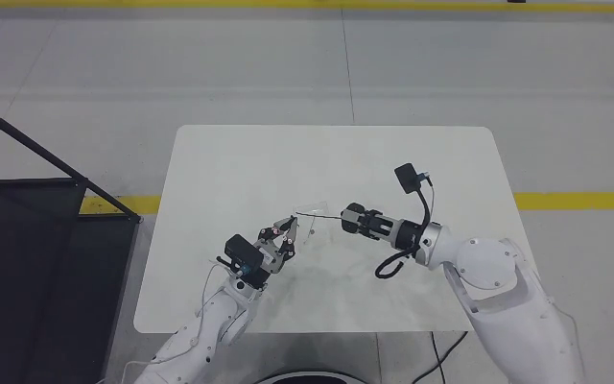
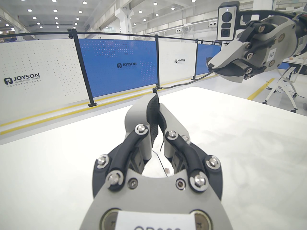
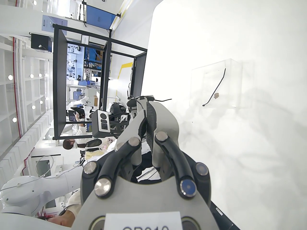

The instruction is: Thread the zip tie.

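Left gripper point(image 2: 154, 99) (right gripper point(image 3: 144, 104) too) pinches tie point(image 2: 182, 83)

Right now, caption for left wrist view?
Left gripper and right gripper pinch the zip tie spanning between them.

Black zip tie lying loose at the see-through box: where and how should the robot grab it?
Probably mid-strap, from straight above, pinching across the narrow width: the loose thin black plastic zip tie seems to lie flat, slightly curved, at the clear plastic box. The left gripper and right gripper are shut on the other black zip tie, so one must let go first.
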